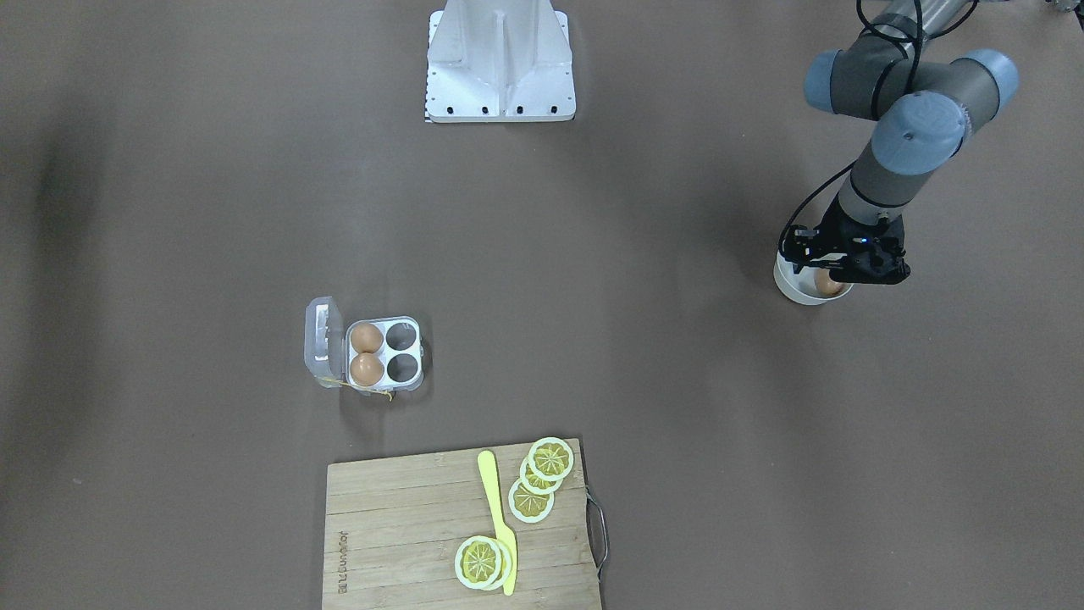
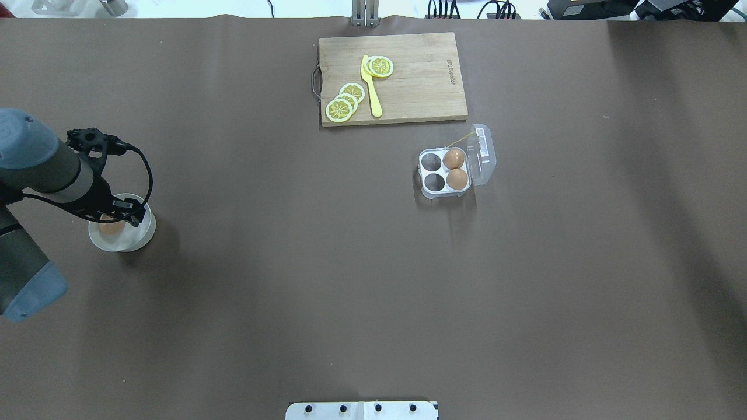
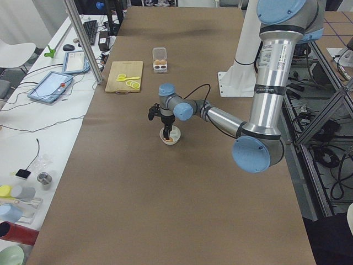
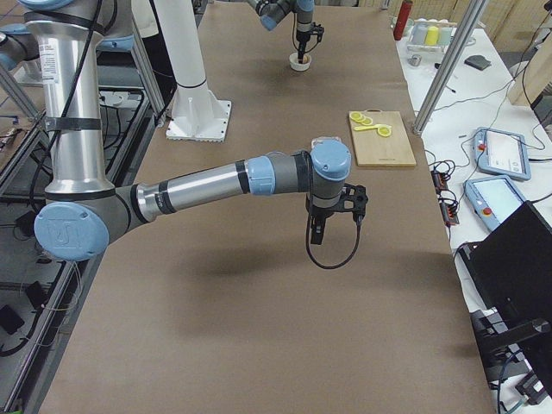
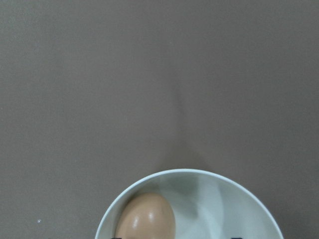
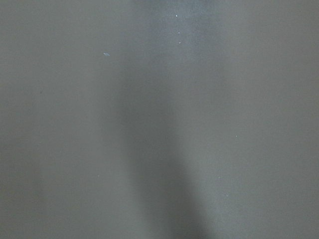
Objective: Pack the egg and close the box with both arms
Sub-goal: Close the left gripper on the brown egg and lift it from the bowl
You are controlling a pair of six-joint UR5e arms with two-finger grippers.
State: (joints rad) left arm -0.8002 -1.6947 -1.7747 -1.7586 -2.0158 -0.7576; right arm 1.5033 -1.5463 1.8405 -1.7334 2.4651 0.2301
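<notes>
Overhead exterior: the left hand [image 2: 117, 214], spread, hangs over the egg [image 2: 111, 227] lying in the white bowl [image 2: 142, 240], well apart from the open box [image 2: 433, 182]. Whether the right hand [image 4: 316, 231] is spread, cannot tell.

Lt-brown egg [image 5: 147, 218], wht bowl [image 5: 225, 208], clear box [image 2: 433, 171]

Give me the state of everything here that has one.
box, lid open, two cells filled, two empty
egg, lying in the bowl, not gripped
left claw, open, astride the egg
right claw, in the air, open or shut unclear
lemon, sliced, on the cutting board
</notes>
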